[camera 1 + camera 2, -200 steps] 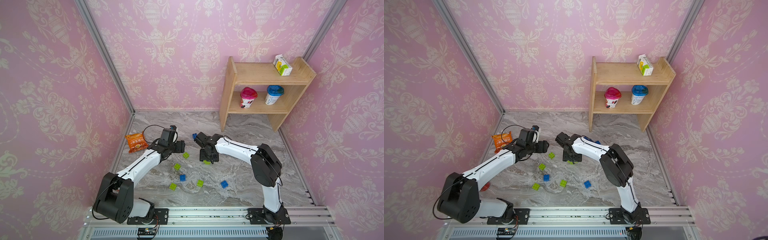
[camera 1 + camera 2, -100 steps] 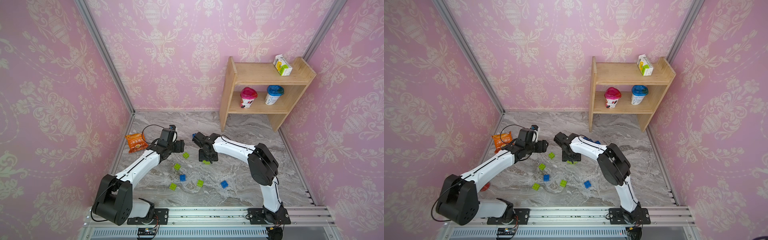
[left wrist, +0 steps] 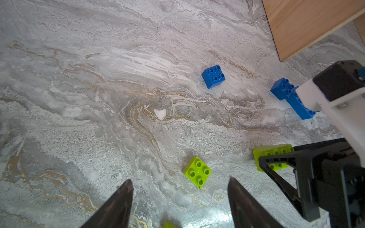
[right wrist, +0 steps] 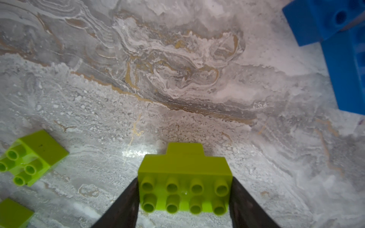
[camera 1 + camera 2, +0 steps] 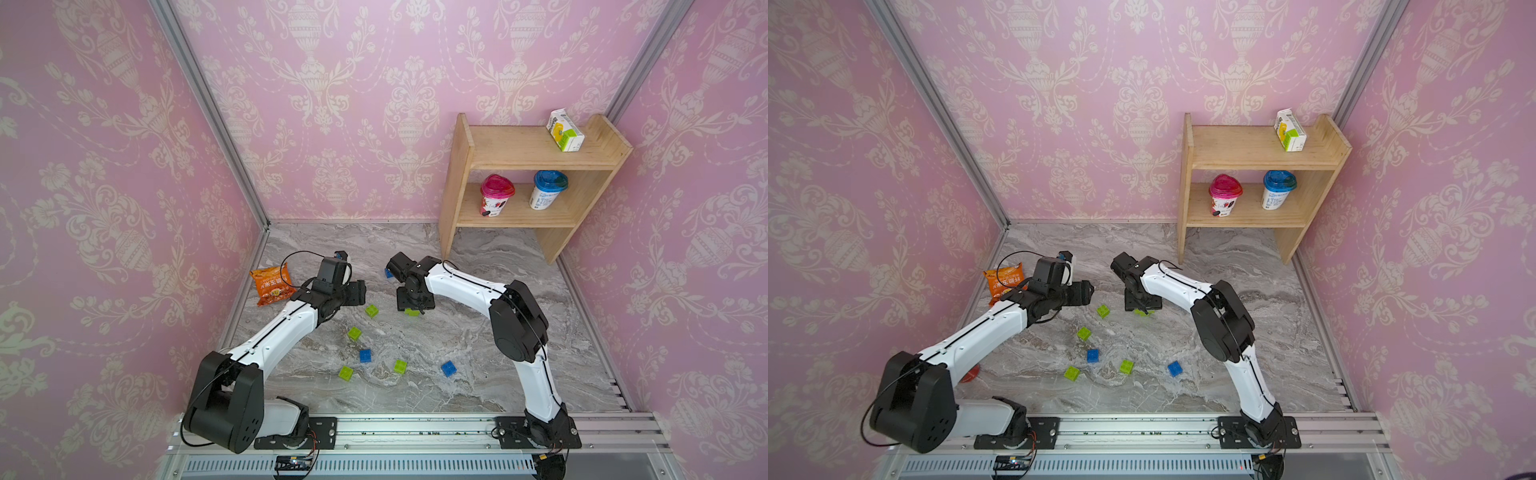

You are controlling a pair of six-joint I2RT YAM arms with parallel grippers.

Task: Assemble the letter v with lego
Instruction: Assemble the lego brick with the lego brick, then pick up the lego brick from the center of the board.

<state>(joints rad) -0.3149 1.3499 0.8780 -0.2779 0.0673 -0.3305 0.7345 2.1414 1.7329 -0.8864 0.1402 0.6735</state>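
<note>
Lime green and blue lego bricks lie scattered on the marble floor in both top views, among them a green one (image 5: pixel 354 333) and a blue one (image 5: pixel 365 355). My right gripper (image 4: pixel 184 179) points down, shut on a long green lego brick (image 4: pixel 184 189) that rests on the floor, a finger against each end; in a top view it shows as (image 5: pixel 413 309). A blue lego assembly (image 4: pixel 345 59) lies just beyond. My left gripper (image 3: pixel 180 179) is open and empty, low over the floor, with a small green brick (image 3: pixel 197 171) just ahead of its fingertips.
An orange snack bag (image 5: pixel 270 286) lies by the left wall behind the left arm. A wooden shelf (image 5: pixel 457 187) at the back right holds two cups and a carton. A single blue brick (image 3: pixel 213 77) sits farther out. More bricks, such as a blue one (image 5: pixel 1174 368), lie nearer the rail.
</note>
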